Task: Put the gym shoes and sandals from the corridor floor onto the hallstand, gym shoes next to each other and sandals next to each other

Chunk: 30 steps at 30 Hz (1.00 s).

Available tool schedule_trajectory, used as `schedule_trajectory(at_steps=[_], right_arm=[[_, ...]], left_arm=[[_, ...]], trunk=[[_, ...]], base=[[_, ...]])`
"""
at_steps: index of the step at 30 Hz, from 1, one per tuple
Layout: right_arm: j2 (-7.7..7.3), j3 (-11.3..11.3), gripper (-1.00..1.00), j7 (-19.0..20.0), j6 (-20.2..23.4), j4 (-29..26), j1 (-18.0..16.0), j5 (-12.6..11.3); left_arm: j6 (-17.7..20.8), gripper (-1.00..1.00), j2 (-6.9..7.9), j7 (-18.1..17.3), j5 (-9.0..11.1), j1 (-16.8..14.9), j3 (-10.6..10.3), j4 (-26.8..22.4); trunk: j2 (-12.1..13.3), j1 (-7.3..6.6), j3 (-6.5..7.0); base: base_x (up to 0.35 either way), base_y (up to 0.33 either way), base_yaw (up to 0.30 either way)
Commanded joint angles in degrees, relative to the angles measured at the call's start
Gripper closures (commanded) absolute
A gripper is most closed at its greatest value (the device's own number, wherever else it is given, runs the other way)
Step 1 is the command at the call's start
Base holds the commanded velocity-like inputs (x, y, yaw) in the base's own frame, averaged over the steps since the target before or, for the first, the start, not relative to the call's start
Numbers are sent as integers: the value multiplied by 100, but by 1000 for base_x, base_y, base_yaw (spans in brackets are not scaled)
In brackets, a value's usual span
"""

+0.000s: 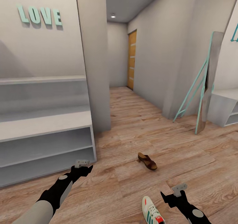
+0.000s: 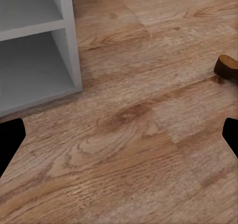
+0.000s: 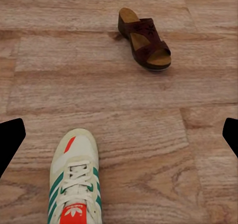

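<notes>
Plank flooring (image 1: pixel 138 125) of light brown wood grain runs down the corridor toward an orange door (image 1: pixel 132 60) at twelve o'clock. At nine o'clock stands the light grey hallstand (image 1: pixel 46 125), its bench and two open shelves bare. One brown sandal (image 1: pixel 147 161) lies on the floor near five o'clock, well apart from a white gym shoe (image 1: pixel 152 211) with green stripes at five o'clock. The left gripper (image 1: pixel 86 169) hangs beside the rack's corner, the right gripper (image 1: pixel 169 197) just beside the sneaker; both have fingers spread apart, holding nothing.
</notes>
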Motion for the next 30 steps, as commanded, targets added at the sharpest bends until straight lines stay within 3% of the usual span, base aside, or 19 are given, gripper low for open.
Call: schedule_trajectory(at_steps=[1,5,30], right_arm=[[-1,-3,-100,6,-23,2,-3,55],[-1,-10,-100,6,-23,4,-3,55],[-1,-15,-100,6,-23,4,-3,55]], left_arm=[[7,-100,3,-15,15,-2,-7,-2],[17,-100,2,-15,15,-2,-8,-5],[18,-100,3,-15,12,-5,-17,52]], trunk=[[-2,-1,-6],[-2,-1,-14],[-1005,548,-674]], base=[[6,0,1],[3,0,0],[0,0,0]])
